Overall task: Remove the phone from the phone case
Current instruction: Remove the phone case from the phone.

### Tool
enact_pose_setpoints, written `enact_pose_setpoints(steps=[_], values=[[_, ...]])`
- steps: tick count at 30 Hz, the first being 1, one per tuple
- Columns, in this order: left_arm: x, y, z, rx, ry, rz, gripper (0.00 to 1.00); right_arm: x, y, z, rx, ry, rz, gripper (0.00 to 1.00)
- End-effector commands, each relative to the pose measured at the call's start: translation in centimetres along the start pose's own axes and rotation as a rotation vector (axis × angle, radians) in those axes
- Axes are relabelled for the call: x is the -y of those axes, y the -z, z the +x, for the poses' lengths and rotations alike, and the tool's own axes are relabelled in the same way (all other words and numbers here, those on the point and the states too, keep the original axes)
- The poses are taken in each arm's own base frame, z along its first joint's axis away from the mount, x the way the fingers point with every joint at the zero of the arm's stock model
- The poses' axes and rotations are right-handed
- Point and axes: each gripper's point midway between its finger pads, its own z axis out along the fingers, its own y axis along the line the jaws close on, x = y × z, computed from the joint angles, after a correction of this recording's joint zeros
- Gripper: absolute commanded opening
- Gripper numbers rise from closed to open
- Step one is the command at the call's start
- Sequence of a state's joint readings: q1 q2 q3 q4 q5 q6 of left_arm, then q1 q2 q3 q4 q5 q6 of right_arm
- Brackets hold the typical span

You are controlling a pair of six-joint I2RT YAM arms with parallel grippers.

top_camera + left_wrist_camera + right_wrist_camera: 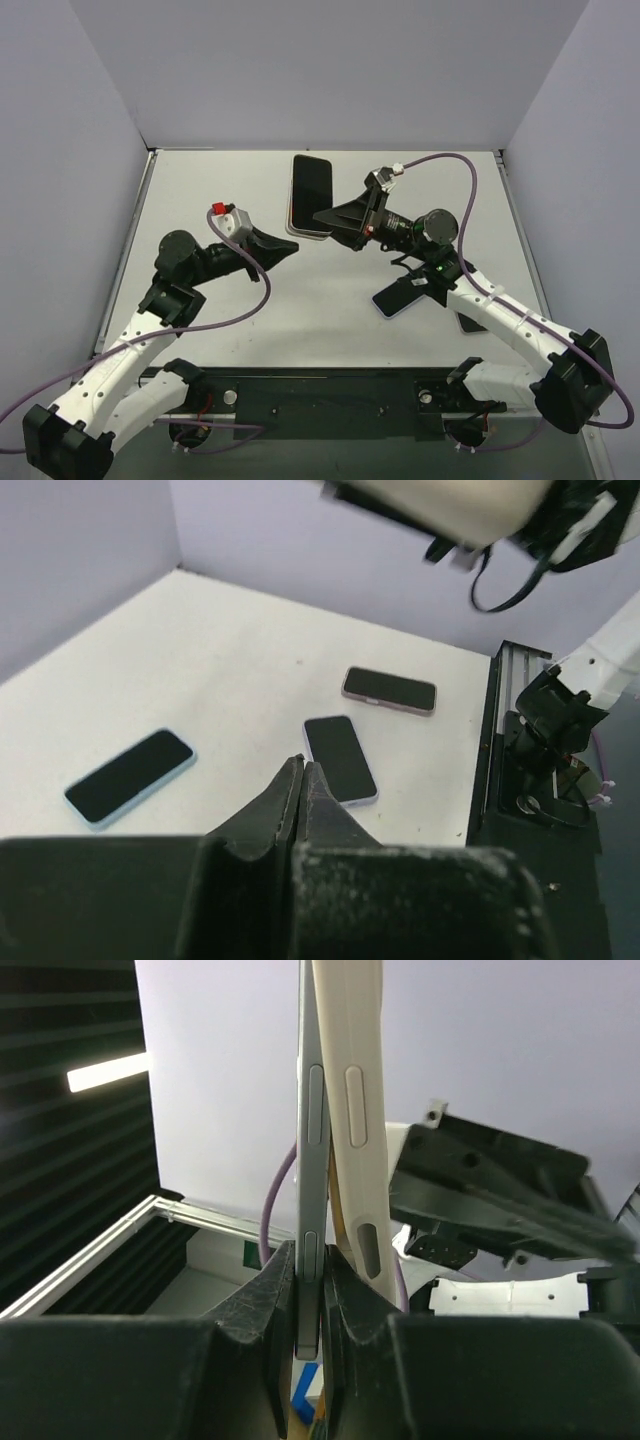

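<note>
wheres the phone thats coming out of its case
In the top view the phone is clamped edge-on in the right pincer, held over the far middle of the table, with the shut left pincer just near-left of it.

Above the table [200,320], toward the middle of its far edge, the phone [312,185] sits between the fingers of the right gripper [318,216]. In the wrist view the phone case [356,1110] lies against the phone's right side and tilts slightly off it lower down. The left gripper [295,244] hangs just near-left of that pair, apart from both. Three more handsets lie flat on the table's right half, none touching another. The second phone [130,777] is closest to the centre. The third phone [340,758] lies closer to the near edge. The fourth phone [390,690] lies beyond it, toward the near right corner.
</note>
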State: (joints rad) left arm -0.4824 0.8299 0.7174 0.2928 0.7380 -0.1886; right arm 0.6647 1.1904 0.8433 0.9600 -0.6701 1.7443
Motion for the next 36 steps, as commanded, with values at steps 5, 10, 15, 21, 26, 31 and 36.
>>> enact_pose_setpoints(steps=[5,10,15,21,26,31,36], values=[[3.1,1.2,-0.6,0.123,0.206,0.08,0.81,-6.0,1.0,1.0,0.006,0.262,-0.063,0.0],[3.4,2.5,-7.4,0.402,0.413,0.044,0.85,-6.0,0.3,0.5,0.004,0.25,-0.091,0.0],[2.5,2.2,-10.5,0.499,0.563,0.038,0.86,-5.6,0.2,0.3,0.006,0.254,-0.089,0.0],[2.7,1.9,-11.2,0.518,0.575,0.074,0.87,-4.9,0.1,0.0,0.014,0.256,-0.069,0.0],[1.6,1.3,-10.6,0.515,0.612,0.05,0.67,-5.3,0.0,0.3,0.008,0.26,-0.085,0.0],[1.1,0.6,-10.7,0.51,0.612,0.05,0.62,-5.0,0.0,0.4,0.006,0.261,-0.074,0.0],[0.8,-0.3,-10.2,0.474,0.632,0.049,0.58,-4.5,-0.1,0.5,0.001,0.275,-0.056,0.0]])
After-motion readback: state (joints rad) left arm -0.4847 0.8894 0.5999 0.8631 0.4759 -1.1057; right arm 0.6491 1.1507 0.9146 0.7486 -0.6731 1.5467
